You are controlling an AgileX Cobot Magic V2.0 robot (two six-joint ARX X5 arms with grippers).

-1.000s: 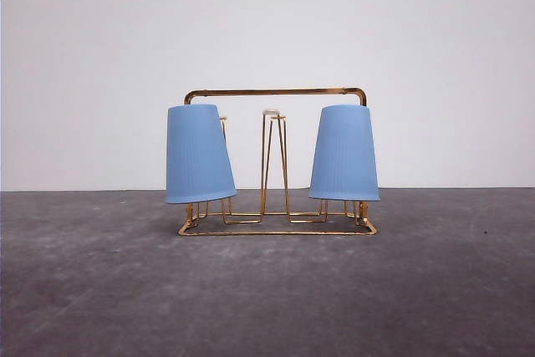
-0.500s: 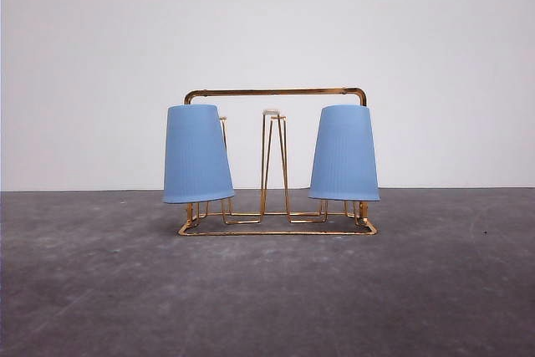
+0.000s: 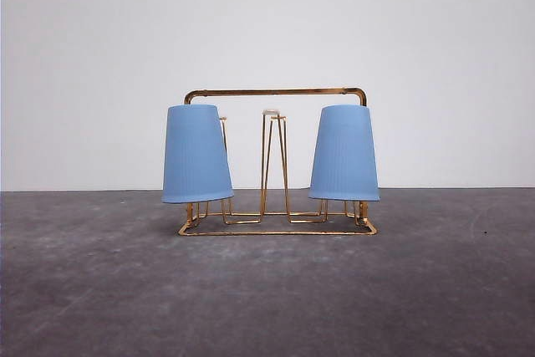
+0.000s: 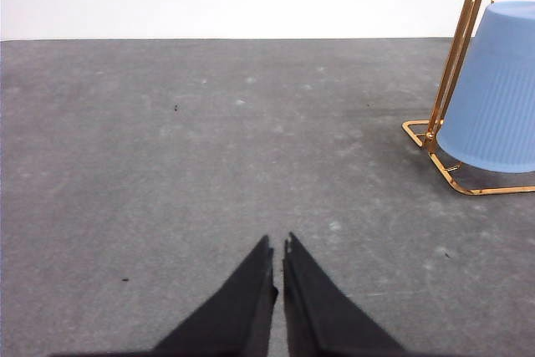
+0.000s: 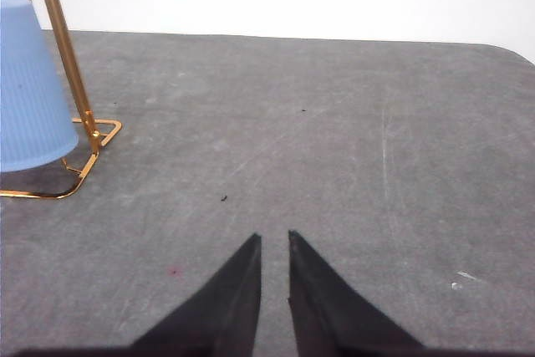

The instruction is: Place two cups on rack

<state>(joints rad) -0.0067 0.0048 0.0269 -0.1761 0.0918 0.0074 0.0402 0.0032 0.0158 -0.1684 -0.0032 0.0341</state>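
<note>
Cups hang upside down on the rack [image 3: 276, 91] — you'll see the left cup [image 3: 196, 155] leaning slightly, the right cup [image 3: 344, 154] straighter, a bare prong between them. Your left gripper [image 4: 277, 250] looks pinched almost closed, holding nothing; your right gripper [image 5: 275, 240] stands narrowly parted — both over bare table [image 3: 267, 298].
</note>
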